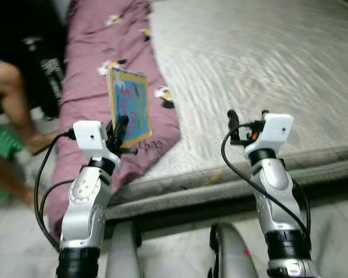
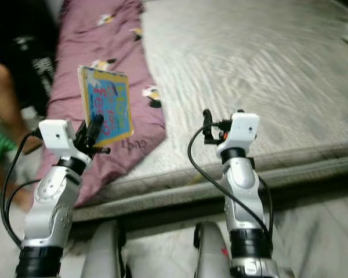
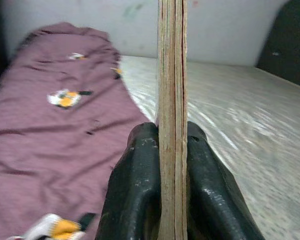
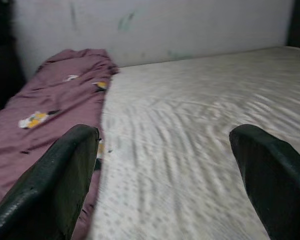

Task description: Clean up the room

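I have the left gripper (image 3: 172, 165) pinching a colourful book (image 1: 129, 105) upright by its lower edge, held over the purple blanket (image 1: 98, 63) on the bed (image 1: 261, 75). Blur smears the cover lettering. My right gripper (image 4: 165, 175) hangs spread over the mattress. A person's legs (image 1: 11, 98) are cut off at left.
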Robot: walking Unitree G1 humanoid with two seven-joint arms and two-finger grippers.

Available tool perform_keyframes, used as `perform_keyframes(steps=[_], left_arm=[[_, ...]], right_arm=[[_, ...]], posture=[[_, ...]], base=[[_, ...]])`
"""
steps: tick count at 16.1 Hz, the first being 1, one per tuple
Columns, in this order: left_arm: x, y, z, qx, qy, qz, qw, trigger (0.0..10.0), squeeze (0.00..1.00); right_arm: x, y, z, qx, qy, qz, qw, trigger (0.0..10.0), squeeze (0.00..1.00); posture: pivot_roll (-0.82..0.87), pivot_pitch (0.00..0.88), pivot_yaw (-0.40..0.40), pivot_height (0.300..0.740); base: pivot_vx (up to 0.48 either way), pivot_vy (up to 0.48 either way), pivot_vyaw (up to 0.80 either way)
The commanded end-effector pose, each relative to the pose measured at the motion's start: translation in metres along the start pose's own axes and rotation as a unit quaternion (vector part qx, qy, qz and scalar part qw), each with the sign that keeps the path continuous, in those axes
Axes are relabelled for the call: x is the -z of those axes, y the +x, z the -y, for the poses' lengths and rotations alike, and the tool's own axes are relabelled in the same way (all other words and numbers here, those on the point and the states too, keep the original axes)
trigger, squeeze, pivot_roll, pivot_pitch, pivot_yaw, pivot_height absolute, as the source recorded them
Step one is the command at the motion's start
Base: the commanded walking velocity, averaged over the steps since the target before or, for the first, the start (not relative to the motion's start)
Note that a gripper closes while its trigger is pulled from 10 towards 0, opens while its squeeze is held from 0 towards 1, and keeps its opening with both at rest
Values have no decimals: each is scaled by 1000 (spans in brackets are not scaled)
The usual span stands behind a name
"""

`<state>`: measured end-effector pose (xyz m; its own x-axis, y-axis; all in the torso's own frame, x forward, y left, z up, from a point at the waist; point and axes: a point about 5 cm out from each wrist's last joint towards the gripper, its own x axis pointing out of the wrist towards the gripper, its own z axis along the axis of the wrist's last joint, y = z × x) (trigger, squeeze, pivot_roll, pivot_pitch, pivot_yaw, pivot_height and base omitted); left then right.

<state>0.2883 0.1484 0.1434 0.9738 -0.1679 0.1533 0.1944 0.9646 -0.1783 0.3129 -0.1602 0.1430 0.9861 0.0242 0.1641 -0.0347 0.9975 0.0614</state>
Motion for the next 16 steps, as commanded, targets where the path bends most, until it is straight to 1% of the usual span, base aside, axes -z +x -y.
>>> perform_keyframes(steps=[1,2,3,4,5,6,7,8,9,12,13,14,16], left_arm=[[-7,2,-3,-8,23,13,1000,0,0],[-7,2,-3,-9,25,12,1000,2275,0],[-6,3,-2,-8,28,9,1000,3255,0],[-6,5,-2,-9,31,7,999,4902,0],[-4,6,-1,-14,40,1,999,10000,0],[-4,8,-2,-20,52,1,998,10000,0],[-3,10,-6,-50,71,-6,996,10000,0],[-2,13,-10,-70,78,-14,994,10000,0],[-2,14,-10,-78,81,-17,993,10000,0],[2,13,-10,-76,85,-30,993,10000,0],[6,11,-11,-88,75,-43,992,10000,0],[9,10,-12,-99,54,-53,992,10000,0],[9,8,-12,-90,74,-44,992,10000,0]], right_arm=[[-4,3,-2,-1,-1,10,1000,10000,0],[-4,3,-2,-1,-2,10,1000,10000,0],[-4,4,-2,-3,-3,10,1000,10000,0],[-5,5,-2,-4,-5,11,1000,10000,0],[-5,5,-2,-5,-6,12,1000,10000,0],[-6,5,-2,-6,-8,13,1000,10000,0],[-6,5,-2,-6,-10,14,1000,10000,0],[-6,4,-2,-6,-12,14,1000,10000,0],[-5,3,-2,-8,-13,13,1000,10000,0],[-1,-1,-2,-9,-15,6,1000,10000,0],[0,-2,-3,-8,-15,5,1000,10000,0],[-1,-3,-3,-8,-16,5,1000,10000,0],[2,-5,-1,0,-27,-4,1000,10000,0]], posture=[[32,0,51,702],[32,0,51,706],[29,0,48,716],[27,0,47,726],[24,0,47,735],[24,0,46,740],[21,0,45,740],[21,0,45,740],[21,0,44,740],[19,0,46,740],[18,0,46,740],[18,0,46,740],[16,0,48,740]], base=[[0,0,0],[0,0,0],[0,0,0],[0,0,0],[0,0,0],[0,0,0],[0,0,0],[0,0,0],[0,0,0],[0,0,0],[0,0,0],[0,0,0],[0,0,0]])
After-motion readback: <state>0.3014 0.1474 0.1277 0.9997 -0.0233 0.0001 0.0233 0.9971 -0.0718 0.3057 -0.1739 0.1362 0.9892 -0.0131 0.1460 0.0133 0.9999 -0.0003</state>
